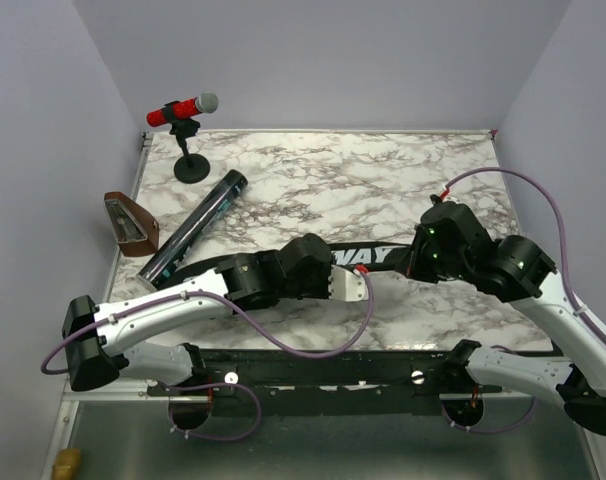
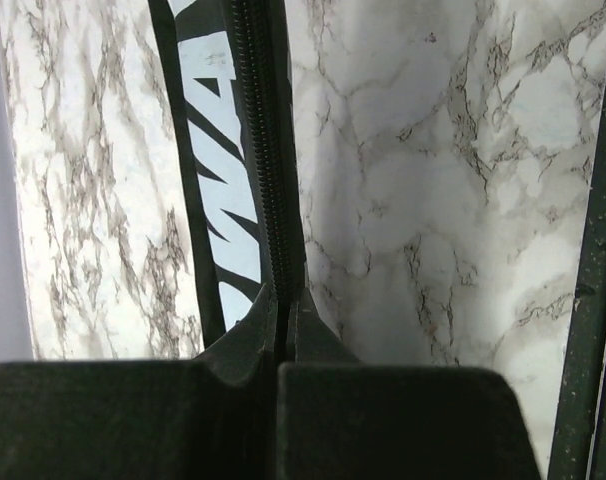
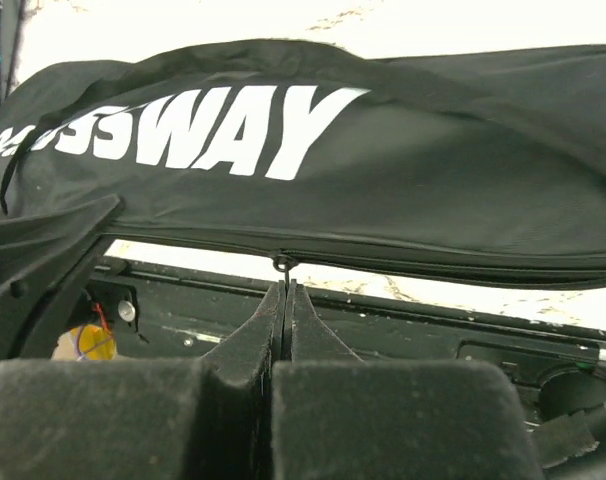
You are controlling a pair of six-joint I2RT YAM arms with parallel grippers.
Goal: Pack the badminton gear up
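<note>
The badminton gear in view is a black bag [image 1: 368, 257] with white lettering, lying across the middle of the marble table, and a long black tube [image 1: 195, 225] lying diagonally at the left. My left gripper [image 1: 363, 280] is shut on the bag's zip seam [image 2: 268, 150]; in the left wrist view its tips [image 2: 286, 300] pinch the dark zip line. My right gripper [image 1: 411, 265] is shut on the zip's small pull [image 3: 282, 263] at the bag's near edge [image 3: 383, 170]. Both arms cover much of the bag from above.
A red microphone [image 1: 183, 110] on a black stand is at the far left corner. A brown wedge [image 1: 131, 222] sits on the table at its left edge. A black rail [image 1: 333, 365] runs along the table's near edge, just below the bag.
</note>
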